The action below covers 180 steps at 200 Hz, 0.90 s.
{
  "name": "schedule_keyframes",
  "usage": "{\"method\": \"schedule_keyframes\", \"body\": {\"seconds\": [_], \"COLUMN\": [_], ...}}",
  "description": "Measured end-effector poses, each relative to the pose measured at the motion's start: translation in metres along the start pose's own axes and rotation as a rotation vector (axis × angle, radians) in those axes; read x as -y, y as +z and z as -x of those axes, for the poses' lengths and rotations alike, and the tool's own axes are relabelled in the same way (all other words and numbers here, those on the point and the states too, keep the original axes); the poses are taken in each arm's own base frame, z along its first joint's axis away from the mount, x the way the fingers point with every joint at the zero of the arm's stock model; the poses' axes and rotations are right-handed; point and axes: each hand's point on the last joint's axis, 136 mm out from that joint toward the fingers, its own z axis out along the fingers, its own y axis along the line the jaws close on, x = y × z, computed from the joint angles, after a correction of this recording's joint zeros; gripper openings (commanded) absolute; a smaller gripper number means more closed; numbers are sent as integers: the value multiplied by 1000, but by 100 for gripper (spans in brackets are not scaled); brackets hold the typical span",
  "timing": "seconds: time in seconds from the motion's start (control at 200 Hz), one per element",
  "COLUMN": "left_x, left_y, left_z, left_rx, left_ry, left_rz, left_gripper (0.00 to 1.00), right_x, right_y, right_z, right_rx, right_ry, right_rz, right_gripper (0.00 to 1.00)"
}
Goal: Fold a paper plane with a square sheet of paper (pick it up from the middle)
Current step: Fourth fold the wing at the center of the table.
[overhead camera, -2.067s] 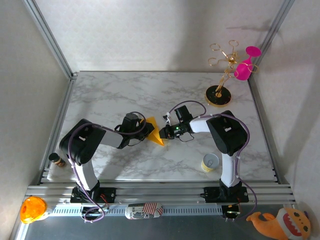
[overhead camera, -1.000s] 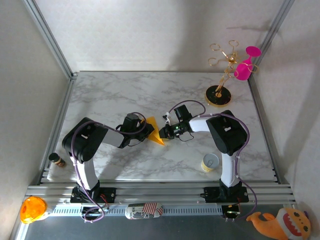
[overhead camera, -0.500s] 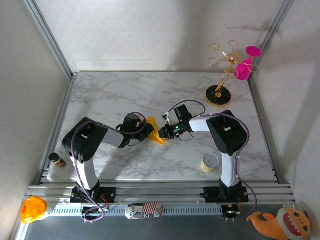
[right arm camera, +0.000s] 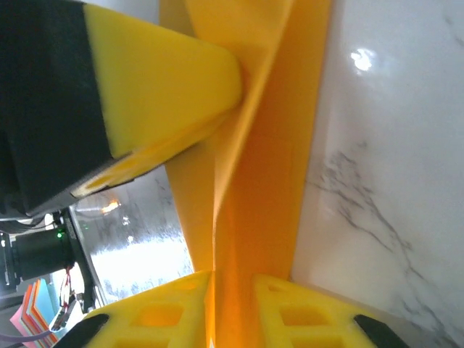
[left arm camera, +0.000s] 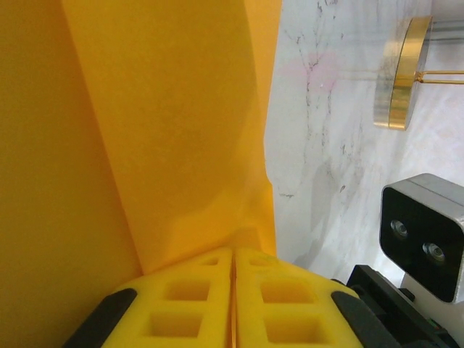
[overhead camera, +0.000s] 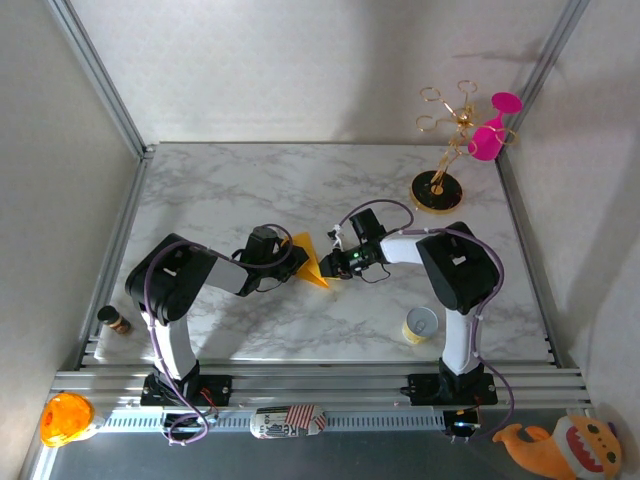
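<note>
the paper (overhead camera: 308, 262) is yellow-orange and folded into a pointy shape. it lies near the middle of the marble table (overhead camera: 250, 190), right between my two arms, with its sharp tip toward the near side. from my left wrist i see a long crease running up it.

my left gripper (left arm camera: 233, 254) is pressed together on the paper's edge. its two yellow pads meet with just a thin line between them, and the paper goes in there (so this hand is pinching it). my left arm lies low and reaches the paper from the left.

my right gripper (right arm camera: 232, 279) is on the other side of the paper. its two yellow pads stand a little apart, and a strip of the paper runs down into the gap. i cannot tell if the pads squeeze the paper or only sit beside it. from this wrist i also see one fat yellow pad of my left gripper touching the paper.

away from the paper, a gold stand (overhead camera: 437, 190) is at the far right of the table, with a pink glass (overhead camera: 487, 140) hanging on it. a small round can (overhead camera: 420, 325) stands near the base of my right arm. a little brown bottle (overhead camera: 117, 320) is at the left edge. past the near edge, a round orange toy (overhead camera: 63, 418) sits in the left corner and a soft orange toy (overhead camera: 570, 445) in the right corner.
</note>
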Motion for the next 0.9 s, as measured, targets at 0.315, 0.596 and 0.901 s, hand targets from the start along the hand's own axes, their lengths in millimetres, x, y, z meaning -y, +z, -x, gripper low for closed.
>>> {"method": "schedule_keyframes", "body": {"seconds": [0.315,0.596,0.901], "left_x": [0,-1,-1], "left_y": [-1,-1,-1], "left_z": [0,0,1], "left_rx": [3,5,5], "left_ry": [-1,-13,-14], "left_rz": [-7,-7,-6], "left_gripper": [9,9,9], "right_x": [4,8,2], "right_y": [-6,-5,-15], "right_z": [-14,-15,-8], "right_rx": [-44,-49,-10], "right_ry": [30,28,-5], "right_rz": [-30,-48,-85], "right_gripper": [20,17,25]}}
